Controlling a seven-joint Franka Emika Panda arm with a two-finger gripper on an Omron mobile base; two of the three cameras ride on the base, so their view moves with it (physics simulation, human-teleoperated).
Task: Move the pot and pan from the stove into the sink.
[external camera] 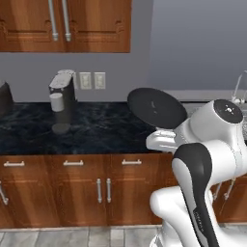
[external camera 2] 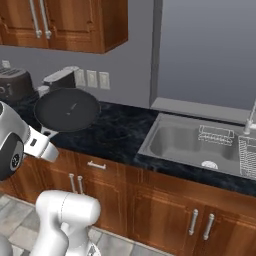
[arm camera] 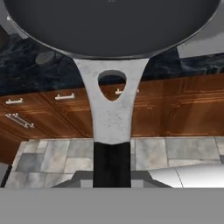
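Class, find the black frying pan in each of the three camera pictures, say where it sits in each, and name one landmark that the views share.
Left base view: the pan is right of centre, tilted, above the arm.
Right base view: the pan is at middle left, over the counter edge.
Hand view: the pan spans the top, handle running down to the gripper.
Shared landmark: the dark marbled counter.

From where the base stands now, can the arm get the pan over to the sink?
Probably yes. The jaws are shut on the pan by its handle, lifted above the counter. The sink lies open to the right with nothing standing between, though the reach looks long.
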